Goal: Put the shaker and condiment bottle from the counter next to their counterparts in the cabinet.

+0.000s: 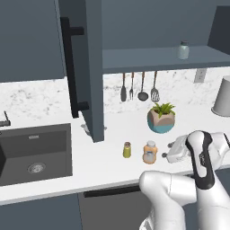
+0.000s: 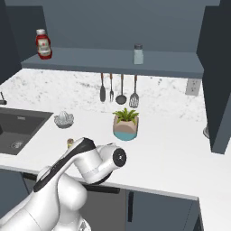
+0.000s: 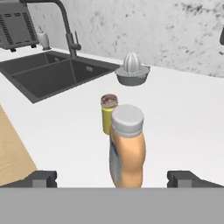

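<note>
The orange condiment bottle (image 3: pixel 127 148) with its cream cap stands upright on the white counter (image 1: pixel 108 168), close in front of my gripper (image 3: pixel 114 179). The gripper is open, one dark fingertip (image 3: pixel 41 178) on each side of the bottle, not touching it. The yellow shaker (image 3: pixel 108 114) with a brown cap stands just behind the bottle. In the left base view the bottle (image 1: pixel 150 152) is right of the shaker (image 1: pixel 127 149), and my gripper (image 1: pixel 169 153) is just right of the bottle. The cabinet (image 1: pixel 85 67) door is open; its shelf holds a pale shaker (image 1: pixel 183 50) and a red bottle (image 2: pixel 43 43).
A potted plant (image 1: pixel 161 117) stands behind the bottle. Utensils (image 1: pixel 139 87) hang on the back wall. A citrus juicer (image 3: pixel 132 70) sits near the dark sink (image 1: pixel 36 152) with its faucet (image 3: pixel 65 22). A grey canister (image 1: pixel 222 96) stands at the far right.
</note>
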Available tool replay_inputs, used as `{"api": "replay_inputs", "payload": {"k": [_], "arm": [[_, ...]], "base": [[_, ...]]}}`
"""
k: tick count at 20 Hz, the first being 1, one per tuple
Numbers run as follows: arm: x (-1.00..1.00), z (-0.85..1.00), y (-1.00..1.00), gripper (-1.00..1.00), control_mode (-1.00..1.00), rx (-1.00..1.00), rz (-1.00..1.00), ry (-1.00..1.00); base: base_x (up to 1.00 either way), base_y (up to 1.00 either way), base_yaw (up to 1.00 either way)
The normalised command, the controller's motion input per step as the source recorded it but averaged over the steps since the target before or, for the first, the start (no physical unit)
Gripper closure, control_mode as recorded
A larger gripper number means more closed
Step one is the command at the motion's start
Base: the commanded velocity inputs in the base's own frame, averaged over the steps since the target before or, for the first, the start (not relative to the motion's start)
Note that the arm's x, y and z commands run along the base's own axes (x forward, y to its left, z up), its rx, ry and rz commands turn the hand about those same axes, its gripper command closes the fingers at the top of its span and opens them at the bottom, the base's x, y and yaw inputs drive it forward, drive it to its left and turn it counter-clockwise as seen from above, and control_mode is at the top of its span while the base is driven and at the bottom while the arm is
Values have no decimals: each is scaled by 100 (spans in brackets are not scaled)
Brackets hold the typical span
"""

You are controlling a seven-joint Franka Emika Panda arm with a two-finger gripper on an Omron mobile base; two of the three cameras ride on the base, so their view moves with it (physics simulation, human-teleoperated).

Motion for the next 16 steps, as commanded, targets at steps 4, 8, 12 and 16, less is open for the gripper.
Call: {"api": "replay_inputs", "payload": {"k": [4, 8, 12, 16], "arm": [[8, -19, 20, -100, -100, 0, -1, 0], [5, -24, 22, -100, -100, 0, -1, 0], [7, -25, 20, -100, -100, 0, -1, -1], [7, -28, 21, -100, -100, 0, -1, -2]], "base": [[0, 0, 0], [0, 0, 0], [0, 0, 0], [0, 0, 0]]}}
